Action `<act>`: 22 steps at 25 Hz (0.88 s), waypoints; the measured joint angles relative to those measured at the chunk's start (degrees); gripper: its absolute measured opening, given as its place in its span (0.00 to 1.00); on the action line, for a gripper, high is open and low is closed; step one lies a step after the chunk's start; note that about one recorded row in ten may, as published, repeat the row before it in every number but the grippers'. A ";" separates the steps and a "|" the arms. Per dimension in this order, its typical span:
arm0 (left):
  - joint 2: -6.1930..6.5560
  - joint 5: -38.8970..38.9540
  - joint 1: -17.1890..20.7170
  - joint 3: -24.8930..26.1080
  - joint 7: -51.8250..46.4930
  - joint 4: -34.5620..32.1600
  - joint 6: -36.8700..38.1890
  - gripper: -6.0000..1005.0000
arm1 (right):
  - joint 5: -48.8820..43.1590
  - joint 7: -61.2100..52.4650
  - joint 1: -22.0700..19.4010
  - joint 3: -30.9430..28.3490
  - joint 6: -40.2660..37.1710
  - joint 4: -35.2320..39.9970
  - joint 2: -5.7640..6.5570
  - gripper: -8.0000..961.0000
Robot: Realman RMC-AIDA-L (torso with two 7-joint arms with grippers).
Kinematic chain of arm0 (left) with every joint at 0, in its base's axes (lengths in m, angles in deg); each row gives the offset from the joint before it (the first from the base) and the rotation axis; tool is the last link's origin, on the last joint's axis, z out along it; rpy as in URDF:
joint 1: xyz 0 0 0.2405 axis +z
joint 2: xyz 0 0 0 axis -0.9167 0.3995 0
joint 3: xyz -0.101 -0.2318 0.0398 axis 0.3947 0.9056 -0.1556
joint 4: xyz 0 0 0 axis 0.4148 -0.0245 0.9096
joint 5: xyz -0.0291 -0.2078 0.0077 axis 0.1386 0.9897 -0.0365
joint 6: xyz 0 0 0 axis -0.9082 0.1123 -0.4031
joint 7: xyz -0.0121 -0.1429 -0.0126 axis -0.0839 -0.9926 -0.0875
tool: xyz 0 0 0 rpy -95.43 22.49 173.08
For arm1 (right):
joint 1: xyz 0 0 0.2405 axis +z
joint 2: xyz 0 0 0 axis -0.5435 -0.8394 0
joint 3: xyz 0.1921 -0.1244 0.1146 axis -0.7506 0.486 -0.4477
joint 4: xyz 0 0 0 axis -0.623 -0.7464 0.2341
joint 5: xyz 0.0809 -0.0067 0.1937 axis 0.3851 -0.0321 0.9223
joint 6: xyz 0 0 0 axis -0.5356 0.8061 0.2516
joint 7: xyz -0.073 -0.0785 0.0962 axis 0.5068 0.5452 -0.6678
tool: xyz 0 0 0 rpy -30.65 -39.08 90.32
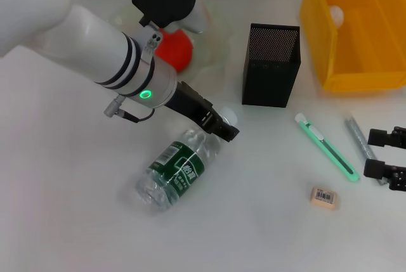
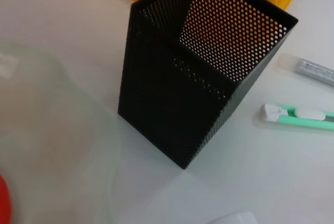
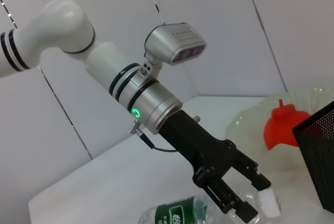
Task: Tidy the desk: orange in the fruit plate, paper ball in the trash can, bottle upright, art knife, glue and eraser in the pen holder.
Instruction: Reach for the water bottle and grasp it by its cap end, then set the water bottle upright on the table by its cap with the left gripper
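The bottle [image 1: 179,169] lies on its side on the desk [image 1: 76,208], white cap [image 1: 229,116] pointing toward the pen holder [image 1: 271,64]. My left gripper [image 1: 222,129] is at the bottle's neck; in the right wrist view its fingers [image 3: 245,214] stand open on either side of the neck, just behind the cap [image 3: 269,202]. The orange [image 1: 176,49] sits in the fruit plate [image 1: 212,37]. The art knife [image 1: 325,147], glue [image 1: 358,137] and eraser [image 1: 323,197] lie on the desk at the right. My right gripper [image 1: 379,153] rests open by the glue's near end.
The yellow trash can [image 1: 355,31] stands at the back right with the paper ball [image 1: 335,13] inside. The left wrist view shows the pen holder [image 2: 203,72] close by, the art knife [image 2: 300,118] and glue [image 2: 315,71] beyond it, and the plate's rim [image 2: 78,130].
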 joint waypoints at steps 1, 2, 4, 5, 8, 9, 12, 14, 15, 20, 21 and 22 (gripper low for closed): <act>0.00 0.08 -0.02 -0.46 -0.05 0.06 -0.41 0.84 | 0.00 0.00 0.00 -0.03 -0.20 -0.01 -0.05 0.79; 0.00 0.16 -0.02 -0.89 -0.06 0.16 -0.80 0.83 | 0.00 0.00 0.00 -0.05 -0.33 -0.01 -0.06 0.79; 0.00 0.22 -0.02 -1.61 -0.21 0.42 -1.85 0.83 | 0.00 -0.02 0.00 -0.14 -0.55 -0.03 -0.08 0.79; 0.00 0.22 -0.02 -1.61 -0.21 0.42 -1.85 0.82 | 0.00 -0.02 0.00 -0.14 -0.55 -0.03 -0.08 0.79; 0.00 0.23 0.11 -2.25 -0.87 0.52 -2.81 0.81 | 0.20 -0.42 -0.03 -0.26 -0.86 0.01 -0.09 0.79; 0.00 0.23 0.27 -2.63 -1.01 0.52 -3.30 0.81 | 0.36 -0.56 -0.13 -0.26 -0.96 0.06 -0.10 0.79; 0.00 0.24 0.48 -3.35 -0.95 0.52 -4.11 0.72 | 0.73 -0.62 -0.42 -0.28 -1.00 0.30 -0.10 0.79; 0.00 0.24 0.65 -4.06 -0.91 0.52 -4.54 0.66 | 1.10 -0.63 -0.59 -0.29 -1.00 0.42 -0.09 0.79; 0.00 0.24 0.65 -4.06 -0.91 0.52 -4.54 0.63 | 1.27 -0.63 -0.65 -0.29 -1.00 0.42 -0.09 0.79; 0.00 0.21 0.92 -4.49 -0.87 -0.07 -4.17 0.44 | 1.52 -0.65 -0.79 -0.29 -1.00 0.46 -0.04 0.79; 0.00 0.20 1.34 -4.50 -0.86 -0.79 -3.73 0.44 | 1.56 -0.67 -0.79 -0.29 -1.00 0.47 -0.05 0.79; 0.00 0.20 1.52 -4.50 -0.86 -1.15 -3.49 0.44 | 1.56 -0.67 -0.79 -0.29 -1.00 0.47 -0.05 0.79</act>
